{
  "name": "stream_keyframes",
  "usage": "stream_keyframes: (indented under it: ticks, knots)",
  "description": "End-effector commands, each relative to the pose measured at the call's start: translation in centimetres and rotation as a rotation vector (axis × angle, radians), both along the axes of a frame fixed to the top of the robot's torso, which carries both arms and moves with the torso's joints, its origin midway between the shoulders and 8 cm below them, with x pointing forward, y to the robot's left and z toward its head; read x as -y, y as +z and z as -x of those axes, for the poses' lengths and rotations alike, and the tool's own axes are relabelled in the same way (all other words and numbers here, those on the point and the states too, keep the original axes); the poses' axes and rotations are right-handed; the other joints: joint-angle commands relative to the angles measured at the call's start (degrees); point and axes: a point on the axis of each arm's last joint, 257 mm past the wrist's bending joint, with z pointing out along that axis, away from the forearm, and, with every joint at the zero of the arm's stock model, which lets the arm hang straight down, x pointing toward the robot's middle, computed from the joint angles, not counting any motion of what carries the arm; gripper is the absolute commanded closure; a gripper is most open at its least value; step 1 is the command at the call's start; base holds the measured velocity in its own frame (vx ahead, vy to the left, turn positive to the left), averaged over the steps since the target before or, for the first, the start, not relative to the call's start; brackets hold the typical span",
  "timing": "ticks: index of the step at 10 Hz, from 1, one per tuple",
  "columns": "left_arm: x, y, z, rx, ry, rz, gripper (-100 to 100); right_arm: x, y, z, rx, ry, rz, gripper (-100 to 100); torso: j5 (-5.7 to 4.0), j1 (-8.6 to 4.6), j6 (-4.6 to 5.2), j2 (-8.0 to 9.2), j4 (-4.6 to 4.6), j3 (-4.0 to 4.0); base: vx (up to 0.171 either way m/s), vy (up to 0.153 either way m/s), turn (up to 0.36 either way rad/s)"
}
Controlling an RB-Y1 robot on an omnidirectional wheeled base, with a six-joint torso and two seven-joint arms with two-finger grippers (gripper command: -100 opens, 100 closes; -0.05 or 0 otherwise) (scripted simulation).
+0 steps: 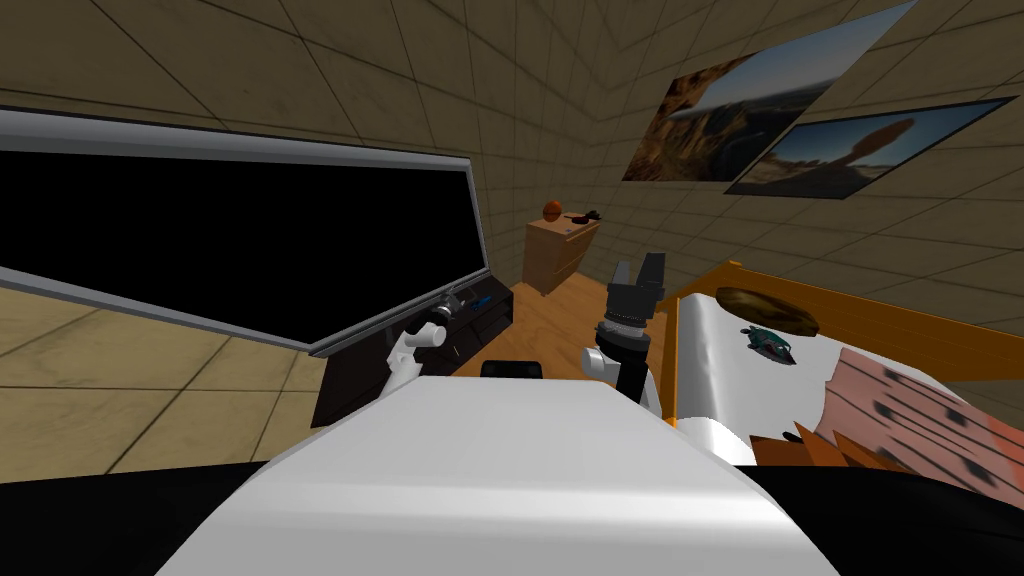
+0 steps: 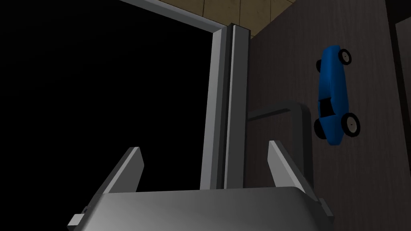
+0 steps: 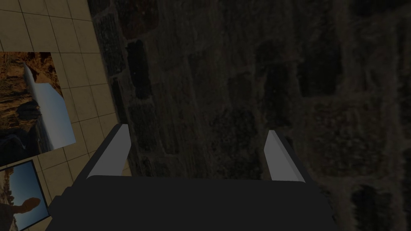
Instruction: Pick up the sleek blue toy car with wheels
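The sleek blue toy car with black wheels [image 2: 332, 96] lies on top of the dark brown wood-grain cabinet [image 2: 361, 180]. It sits apart from the left gripper [image 2: 204, 146], off to one side of it. That gripper's fingers are spread wide, empty, and point at the grey TV frame [image 2: 224, 100] along the cabinet's back edge. To the right of the cabinet, the right gripper [image 1: 637, 265] is raised, fingers equally spread and empty.
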Motion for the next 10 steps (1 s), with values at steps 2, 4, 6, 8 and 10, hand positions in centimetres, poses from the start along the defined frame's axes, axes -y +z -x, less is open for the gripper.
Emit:
stream_keyframes:
  ticks: [2, 4, 6, 8, 10]
  knots:
    - [-0.5, -2.4, 0.1, -0.084, 0.011, 0.019, -100, 0.0, 0.0, 0.0, 0.0, 0.0, 0.0, 0, 0.0, -0.01, 0.01, -0.07, -0.01, -0.04, 0.063, -0.015, 0.002]
    - [-1.0, -4.4, 0.2, -0.15, 0.022, 0.034, -100, 0.0, 0.0, 0.0, 0.0, 0.0, 0.0, 0, 0.0, -0.04, 0.0, -0.03, 0.0, -0.01, 0.058, -0.02, 0.0]
    - [-1.4, -6.3, 0.4, -0.215, 0.034, 0.049, -100, 0.0, 0.0, 0.0, 0.0, 0.0, 0.0, 0, -0.01, -0.08, 0.01, -0.11, -0.02, -0.06, 0.077, -0.032, -0.005]
    - [-1.8, -8.2, 0.7, -0.28, 0.047, 0.063, -100, 0.0, 0.0, 0.0, 0.0, 0.0, 0.0, 0, -0.02, -0.09, 0.01, -0.06, -0.01, -0.03, 0.062, -0.03, -0.004]
    - [-2.1, -9.9, 1.1, -0.343, 0.061, 0.077, -100, 0.0, 0.0, 0.0, 0.0, 0.0, 0.0, 0, -0.01, -0.05, 0.0, -0.14, -0.03, -0.07, 0.084, -0.024, -0.009]
